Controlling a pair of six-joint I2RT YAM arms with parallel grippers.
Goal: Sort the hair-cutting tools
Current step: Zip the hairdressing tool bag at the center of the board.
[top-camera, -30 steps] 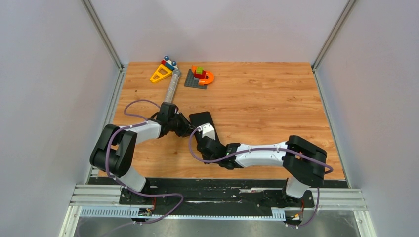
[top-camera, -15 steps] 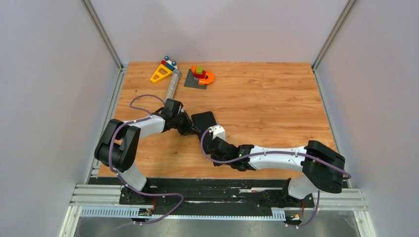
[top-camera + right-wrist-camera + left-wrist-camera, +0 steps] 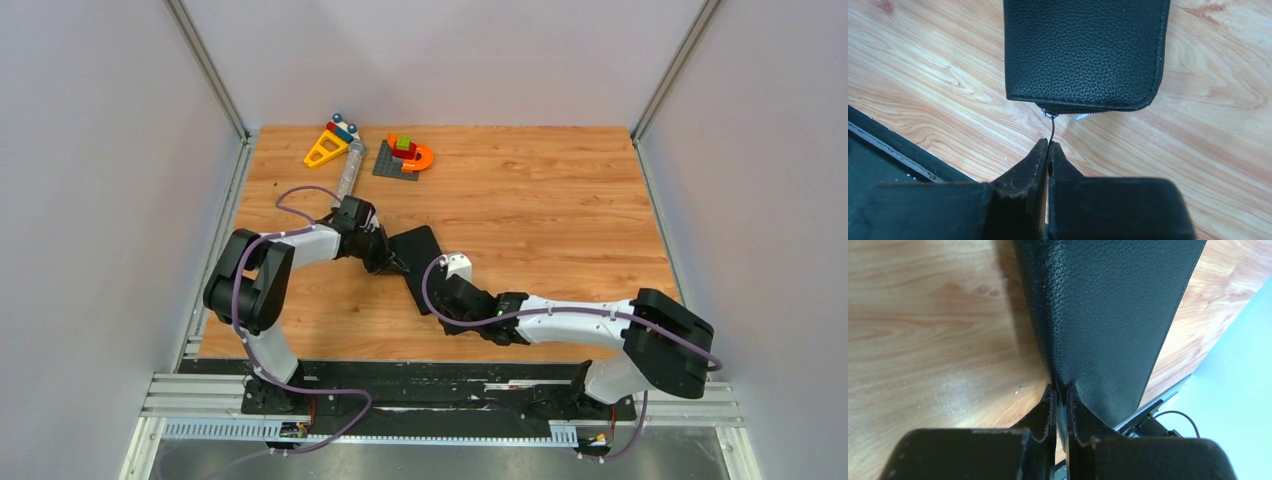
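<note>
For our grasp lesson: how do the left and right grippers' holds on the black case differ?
The left gripper pinches the leather edge of the case; the right gripper pinches only its thin zip pull. The left grips at the case's left side, the right at its near end. Both have jaws shut.

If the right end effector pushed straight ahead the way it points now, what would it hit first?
The black zip case: its zipped edge lies just ahead of the right end effector, which is pinching the zipper pull.
</note>
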